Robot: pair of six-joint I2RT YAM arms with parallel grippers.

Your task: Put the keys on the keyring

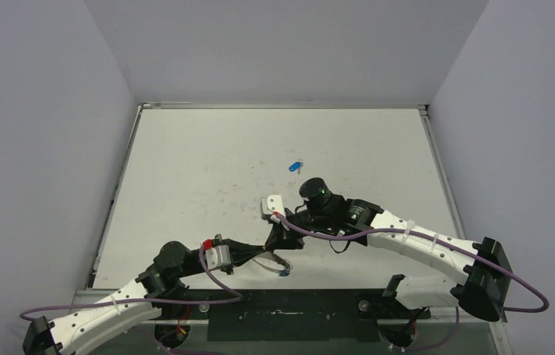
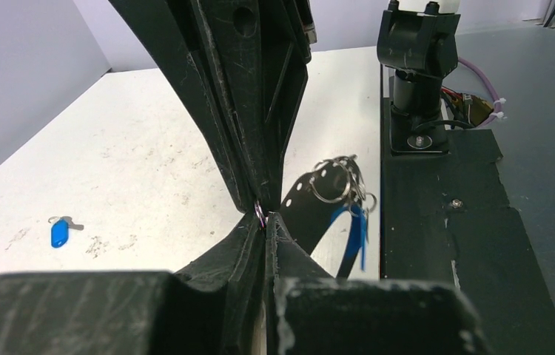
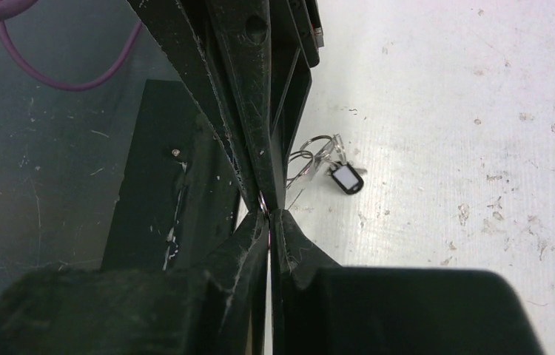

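Observation:
The keyring (image 1: 267, 264) hangs well up near the table's front edge, its strap pinched between both grippers, which meet tip to tip. My left gripper (image 2: 263, 219) is shut on the strap, and my right gripper (image 3: 267, 211) is shut on the same spot from the opposite side. Small silver loops (image 2: 340, 180) dangle beside the tips, with a blue-capped key (image 2: 356, 231) on them. A black-capped key (image 3: 346, 178) also hangs among the loops (image 3: 311, 157). Another blue key (image 1: 294, 166) lies loose on the white table, also visible in the left wrist view (image 2: 60, 231).
A black base plate (image 1: 282, 314) runs along the near edge under the grippers. The right arm's base post (image 2: 416, 44) stands on it. Purple cables (image 3: 67, 74) loop nearby. Grey walls close in the table (image 1: 186, 170) at the left, right and back.

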